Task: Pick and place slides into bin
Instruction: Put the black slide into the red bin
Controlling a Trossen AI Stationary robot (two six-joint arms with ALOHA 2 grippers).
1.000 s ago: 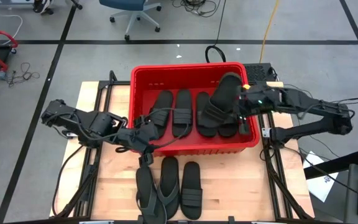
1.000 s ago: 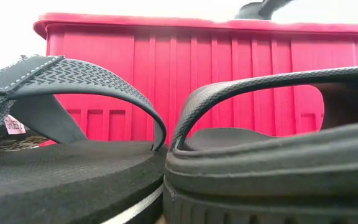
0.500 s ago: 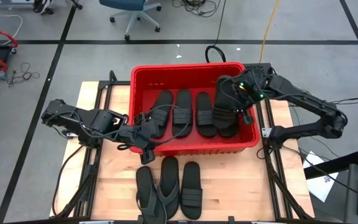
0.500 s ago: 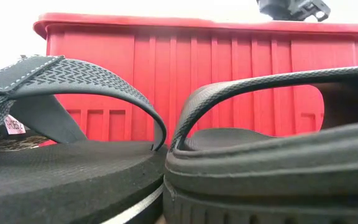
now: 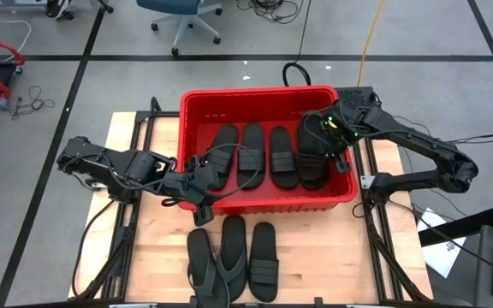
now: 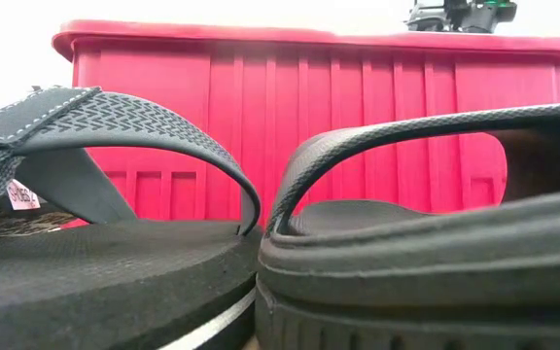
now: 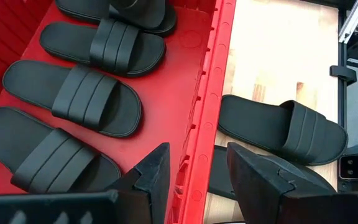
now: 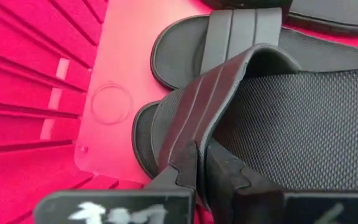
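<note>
Red bin (image 5: pixel 197 107) sits at the far middle of the wooden table (image 5: pixel 157 257). Four slides lie in a row on its floor, seen from above: first slide (image 5: pixel 221 154), second slide (image 5: pixel 251 154), third slide (image 5: pixel 282 156), and a fourth slide (image 5: pixel 313 167) at the right end.

Right gripper (image 5: pixel 330 128) is inside the bin at its right end, over that fourth slide. Right wrist view: fingers (image 8: pixel 225 174) clenched on the ribbed strap of a held slide (image 8: pixel 303 124), which lies nearly flat with its mesh-textured footbed facing the camera. The held slide rests partly on top of the slide beneath it (image 8: pixel 145 140); another flat slide (image 8: pixel 229 37) lies just beside. In the low view only the top of the right arm (image 6: pixel 460 15) shows above the bin's rim.

Left gripper (image 5: pixel 197 195) hangs over the bin's near wall, toward its left end. Left wrist view: fingers (image 7: pixel 157 171) spread apart, one on each side of the red rim (image 7: pixel 210 106), holding nothing.

Three more slides lie on the table in front of the bin: a thong-strap slide (image 5: pixel 202 261), a middle slide (image 5: pixel 233 248), and a wide-strap slide (image 5: pixel 264 261). The low view looks across two of these straight at the bin's ribbed front wall.
</note>
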